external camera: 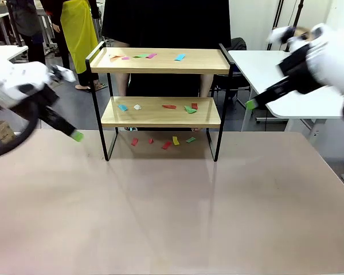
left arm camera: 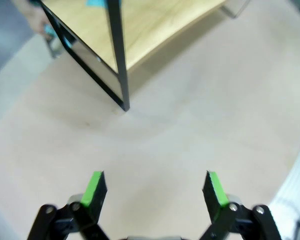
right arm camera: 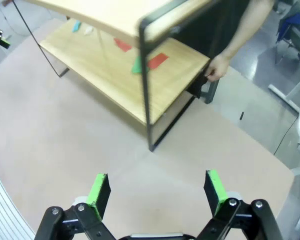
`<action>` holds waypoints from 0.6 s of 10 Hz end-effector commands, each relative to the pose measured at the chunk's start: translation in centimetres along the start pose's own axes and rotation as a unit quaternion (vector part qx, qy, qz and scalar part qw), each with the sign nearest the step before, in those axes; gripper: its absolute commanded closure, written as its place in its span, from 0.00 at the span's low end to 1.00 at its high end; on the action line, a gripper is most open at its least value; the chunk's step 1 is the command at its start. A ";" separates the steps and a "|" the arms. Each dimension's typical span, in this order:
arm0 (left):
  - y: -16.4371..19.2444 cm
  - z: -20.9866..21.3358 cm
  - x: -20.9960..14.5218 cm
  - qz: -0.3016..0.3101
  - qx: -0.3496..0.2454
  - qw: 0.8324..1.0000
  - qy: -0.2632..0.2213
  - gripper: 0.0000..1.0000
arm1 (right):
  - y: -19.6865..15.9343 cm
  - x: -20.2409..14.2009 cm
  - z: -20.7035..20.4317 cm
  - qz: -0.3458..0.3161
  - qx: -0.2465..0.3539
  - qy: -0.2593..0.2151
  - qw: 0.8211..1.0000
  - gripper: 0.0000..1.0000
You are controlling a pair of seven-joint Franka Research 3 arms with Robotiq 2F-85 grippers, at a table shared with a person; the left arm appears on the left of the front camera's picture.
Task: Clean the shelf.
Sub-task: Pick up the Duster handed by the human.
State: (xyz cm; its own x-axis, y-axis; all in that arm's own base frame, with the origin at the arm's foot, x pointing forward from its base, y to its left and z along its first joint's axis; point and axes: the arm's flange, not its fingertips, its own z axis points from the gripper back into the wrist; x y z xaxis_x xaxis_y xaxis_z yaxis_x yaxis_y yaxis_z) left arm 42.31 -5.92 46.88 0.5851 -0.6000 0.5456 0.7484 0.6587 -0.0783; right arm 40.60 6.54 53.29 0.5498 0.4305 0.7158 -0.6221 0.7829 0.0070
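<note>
Both grippers hang open and empty above the table (external camera: 160, 217): the left gripper (left arm camera: 152, 189) near its left edge, the right gripper (right arm camera: 155, 189) off its far right corner, green pads spread wide.

The shelf (external camera: 155, 118) stands upright at the middle of the table's far edge. It has two light wooden boards, one above the other, in a thin black metal frame with raised rails at each side. Small coloured paper scraps (external camera: 179, 57) lie scattered on the top board, the lower board and the table surface beneath the shelf, in pink, blue, green, red, yellow and white.

A person in dark clothes (external camera: 166, 23) stands just behind the shelf, cut off by the top edge. In the right wrist view the person's hand (right arm camera: 217, 67) is at the shelf's far corner; whether it touches the frame is unclear. Both arms are blurred in the front view. The left wrist view crops the shelf to one side frame, part of a board and the foot of the other side frame.
</note>
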 end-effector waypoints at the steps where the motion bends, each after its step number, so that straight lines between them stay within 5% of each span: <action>1: 5.8 2.4 -1.4 -0.055 -0.072 0.996 -0.003 0.00 | -6.2 -1.6 1.4 0.021 0.047 -0.016 0.999 0.00; 4: 11.7 4.9 -4.7 -0.135 -0.155 0.975 -0.083 0.00 | -14.1 -5.1 2.3 0.125 0.124 -0.035 0.984 0.00; 6: 11.5 3.8 -5.1 -0.179 -0.133 0.967 -0.121 0.00 | -15.6 -6.7 1.4 0.143 0.165 -0.100 0.971 0.00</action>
State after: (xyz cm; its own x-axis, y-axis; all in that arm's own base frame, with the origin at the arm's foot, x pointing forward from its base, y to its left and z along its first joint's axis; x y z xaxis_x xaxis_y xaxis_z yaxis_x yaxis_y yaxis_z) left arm 45.64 7.59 46.94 0.2489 -0.6288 0.7366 0.9535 0.2924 -0.0726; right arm 43.60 -9.05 49.94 0.2859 0.5403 0.7914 -0.8559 0.5154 -0.0427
